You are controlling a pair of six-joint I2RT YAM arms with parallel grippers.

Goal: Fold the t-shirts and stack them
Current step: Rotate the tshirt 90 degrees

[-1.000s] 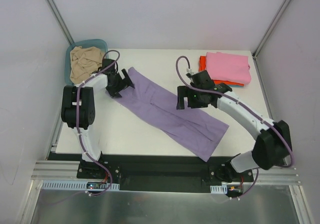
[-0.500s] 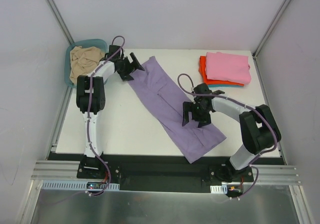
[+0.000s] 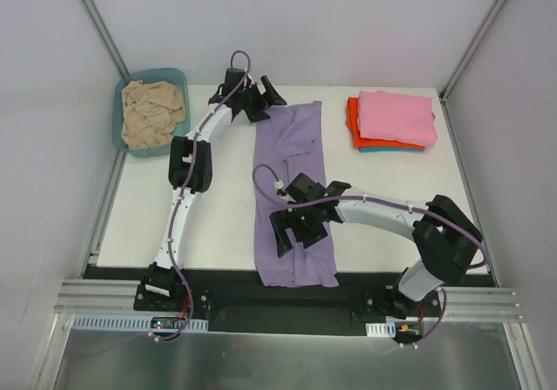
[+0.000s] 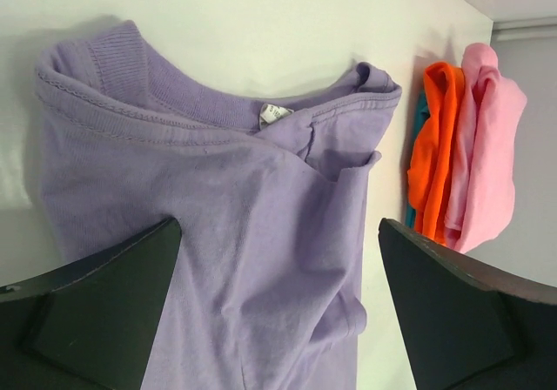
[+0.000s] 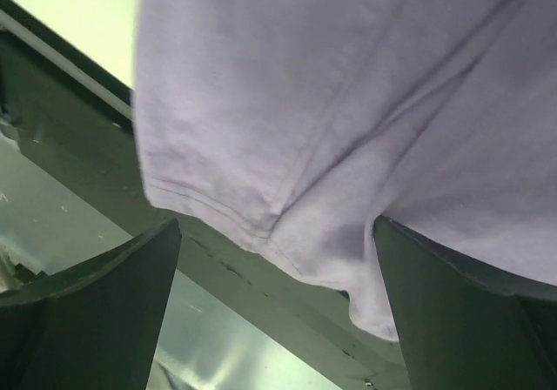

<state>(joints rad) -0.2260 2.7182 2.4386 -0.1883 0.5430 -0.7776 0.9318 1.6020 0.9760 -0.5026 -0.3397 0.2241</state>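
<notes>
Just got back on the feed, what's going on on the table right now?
The lavender shirt lies as a long folded strip down the middle of the table, its hem hanging over the near edge. The left gripper is at the collar end, the right gripper over the hem end, both with fingers spread open, gripping nothing. A folded stack, pink shirt over orange-red shirt and teal shirt, sits far right. A beige shirt lies crumpled in the basin, far left.

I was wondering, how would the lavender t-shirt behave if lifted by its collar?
Probably floppy: the lavender t-shirt lies flat and wrinkled, so it would drape and dangle. Likely light, being thin cloth. Its hem overhangs the table edge, so pushing may slide it off.
</notes>
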